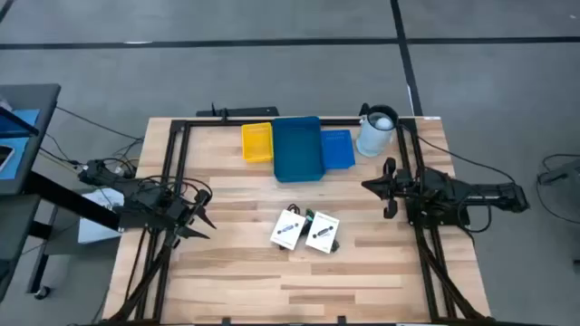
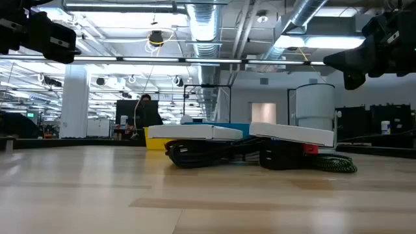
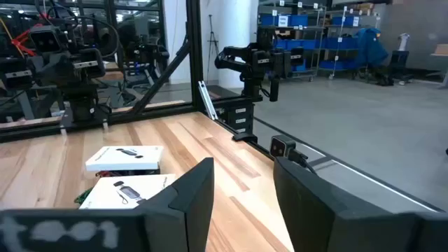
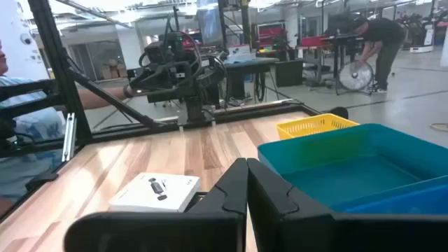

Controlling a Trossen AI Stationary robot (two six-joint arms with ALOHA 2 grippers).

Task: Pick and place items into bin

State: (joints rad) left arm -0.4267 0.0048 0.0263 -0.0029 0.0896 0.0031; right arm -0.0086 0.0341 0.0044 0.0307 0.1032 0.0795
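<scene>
Two white card packages lie flat, side by side, at the table's middle. Small black pieces with green and red parts sit under and between them. In the low view the packages rest on these dark pieces. My left gripper hovers open to the left of the packages, its fingers pointing toward them. My right gripper hovers shut to the right, between the packages and the bins, and its wrist view shows one package.
Three bins stand in a row at the far edge: yellow, large teal-blue and smaller blue. A white cylindrical cup stands at the far right corner. Black frame rails run along both sides. A person bends over beyond the table.
</scene>
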